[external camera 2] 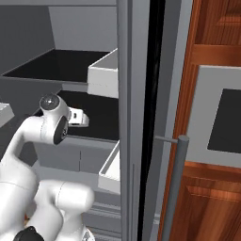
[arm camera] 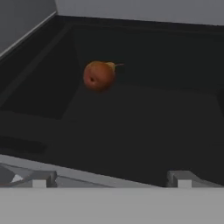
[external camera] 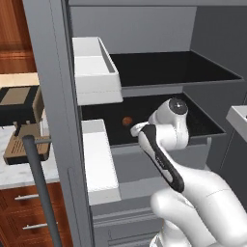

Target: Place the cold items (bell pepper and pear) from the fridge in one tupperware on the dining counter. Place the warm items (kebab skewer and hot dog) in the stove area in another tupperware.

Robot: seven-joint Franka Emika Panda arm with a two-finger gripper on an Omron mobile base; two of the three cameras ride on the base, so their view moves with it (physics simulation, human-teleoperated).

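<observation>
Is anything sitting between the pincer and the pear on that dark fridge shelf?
Nothing visible. In the hand view the pear lies alone on the dark shelf, with bare shelf between it and the open pincer.

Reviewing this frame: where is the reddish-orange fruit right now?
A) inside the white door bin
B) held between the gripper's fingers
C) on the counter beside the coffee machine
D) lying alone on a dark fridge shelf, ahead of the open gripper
D: the fruit lies alone on the dark fridge shelf, ahead of the open gripper, untouched.
</observation>
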